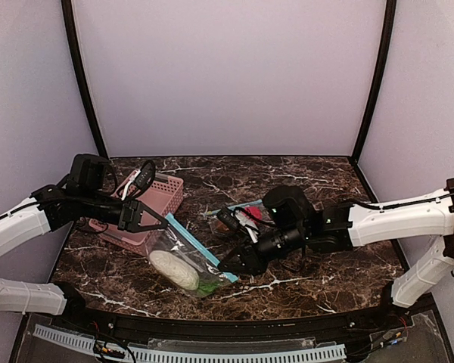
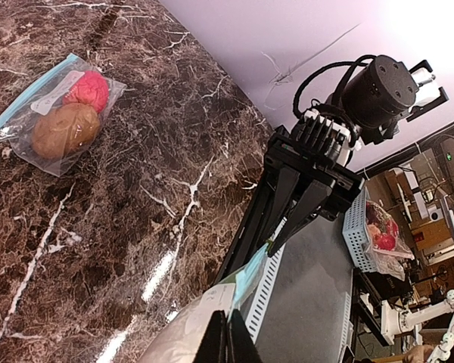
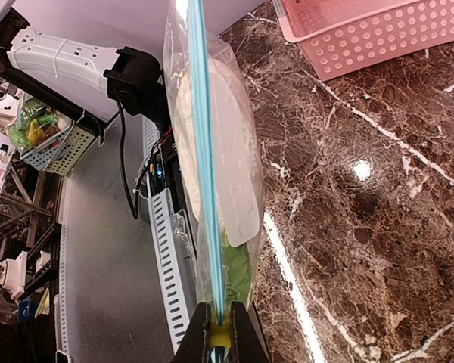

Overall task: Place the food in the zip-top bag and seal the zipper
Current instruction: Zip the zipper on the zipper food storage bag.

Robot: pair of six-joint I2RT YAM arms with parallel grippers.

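A clear zip-top bag [image 1: 183, 261] with a blue zipper strip [image 1: 195, 248] is held stretched between both grippers, low over the table. Inside it are the whitish oblong piece [image 1: 174, 270] and the green leafy sprig [image 1: 209, 286]. My left gripper [image 1: 163, 222] is shut on the strip's far-left end, as the left wrist view [image 2: 228, 324] shows. My right gripper [image 1: 228, 266] is shut on the near-right end; in the right wrist view [image 3: 219, 311] the strip [image 3: 204, 151] runs between its fingers. A second bag [image 2: 60, 113] holds the red-pink ball [image 2: 87, 88] and the brown-orange bun [image 2: 64, 130].
A pink plastic basket [image 1: 147, 208] stands at the back left, just behind the left gripper, and shows in the right wrist view [image 3: 363, 30]. The second bag [image 1: 246, 215] lies behind the right arm. The table's near edge has a black rim [image 1: 234, 321].
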